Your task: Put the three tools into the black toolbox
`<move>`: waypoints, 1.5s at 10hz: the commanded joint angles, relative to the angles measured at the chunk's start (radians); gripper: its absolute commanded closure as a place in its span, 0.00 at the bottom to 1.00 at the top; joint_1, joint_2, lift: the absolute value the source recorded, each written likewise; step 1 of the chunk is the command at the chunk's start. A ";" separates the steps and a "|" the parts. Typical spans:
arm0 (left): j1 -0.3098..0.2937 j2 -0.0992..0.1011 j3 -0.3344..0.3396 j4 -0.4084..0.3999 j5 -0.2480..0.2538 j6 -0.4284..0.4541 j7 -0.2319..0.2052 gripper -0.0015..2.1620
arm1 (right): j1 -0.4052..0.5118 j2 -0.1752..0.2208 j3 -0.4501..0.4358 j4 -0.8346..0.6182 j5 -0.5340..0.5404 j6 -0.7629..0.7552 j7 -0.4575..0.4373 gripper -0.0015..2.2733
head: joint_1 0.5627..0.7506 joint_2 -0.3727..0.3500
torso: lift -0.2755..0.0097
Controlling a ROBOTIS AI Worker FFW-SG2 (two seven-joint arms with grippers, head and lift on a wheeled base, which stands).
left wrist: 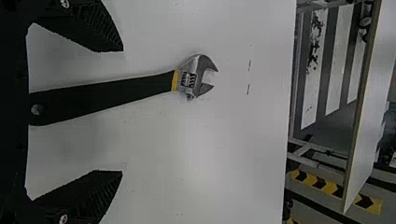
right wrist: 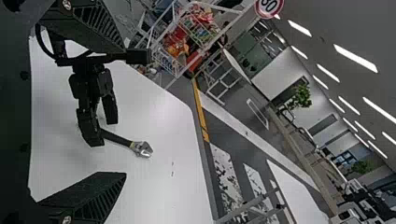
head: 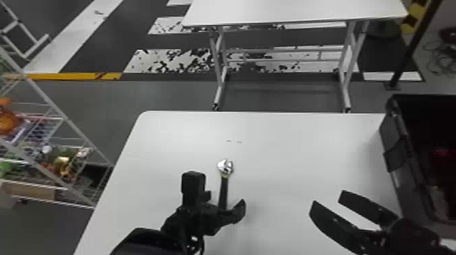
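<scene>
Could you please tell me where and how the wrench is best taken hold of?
I would grip the wrench by the middle of its dark handle, coming from above. The handle is long and slim, lies on the white table and points back toward the robot, so the open left pincer could probably close on its two long sides.

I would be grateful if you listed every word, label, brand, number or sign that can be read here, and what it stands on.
Round red-rimmed sign: the number 80.
Wrench: no readable text.
Black toolbox: no readable text.
Goods on the rack: too small to read.
</scene>
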 commanded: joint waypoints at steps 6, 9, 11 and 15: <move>-0.003 0.002 0.001 -0.001 -0.012 0.066 0.003 0.47 | 0.014 0.001 -0.039 -0.006 -0.065 0.018 0.002 0.03 | 0.70 0.72 | 0.79; 0.012 0.002 0.001 -0.018 -0.012 0.079 0.026 0.99 | 0.020 0.006 -0.047 -0.004 -0.082 0.024 0.002 0.03 | 0.70 0.74 | 0.79; 0.032 0.002 0.003 -0.038 -0.005 0.076 0.029 0.99 | 0.026 0.014 -0.051 -0.004 -0.089 0.027 0.000 0.03 | 0.70 0.74 | 0.79; 0.101 0.003 -0.011 -0.190 0.000 0.165 0.026 0.99 | 0.031 0.018 -0.059 -0.001 -0.109 0.033 0.000 0.03 | 0.70 0.73 | 0.79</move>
